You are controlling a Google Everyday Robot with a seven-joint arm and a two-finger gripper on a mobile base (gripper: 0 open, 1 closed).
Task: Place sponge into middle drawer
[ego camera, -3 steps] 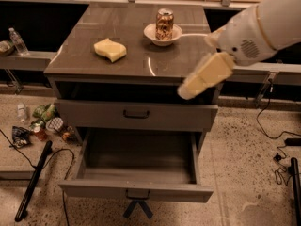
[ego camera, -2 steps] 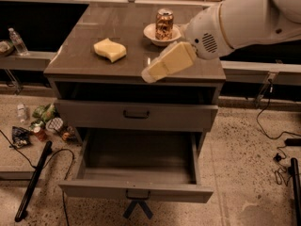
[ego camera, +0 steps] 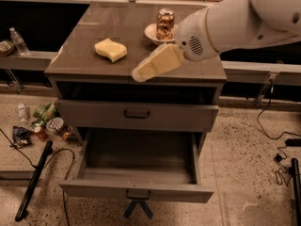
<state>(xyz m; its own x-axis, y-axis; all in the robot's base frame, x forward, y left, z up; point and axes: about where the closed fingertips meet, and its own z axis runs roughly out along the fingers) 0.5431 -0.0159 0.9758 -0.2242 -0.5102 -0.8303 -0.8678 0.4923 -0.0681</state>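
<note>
— Where's your claw right now?

— My claw (ego camera: 141, 72) hangs over the front edge of the worktop (ego camera: 77, 58), about midway along it. My white arm (ego camera: 235, 18) reaches in from the right side, and the claw points down and to the left.

— Open or closed?

— I can't tell how wide it stands from this angle. It shows as one pale wedge. The sponge isn't in it.

— Where's the sponge, then?

— The sponge (ego camera: 110, 50) lies flat on the worktop, left of centre and nearer the left edge than the right. It is apart from my claw, off to its left and further back.

— Anything else up there?

— A white bowl (ego camera: 151, 32) with a can (ego camera: 165, 24) standing in it sits toward the back edge, just beside my arm.

— And the drawers?

— The middle drawer (ego camera: 94, 188) is pulled well out at the bottom, with its box open to view. The upper drawer (ego camera: 136, 114) is shut.
</note>
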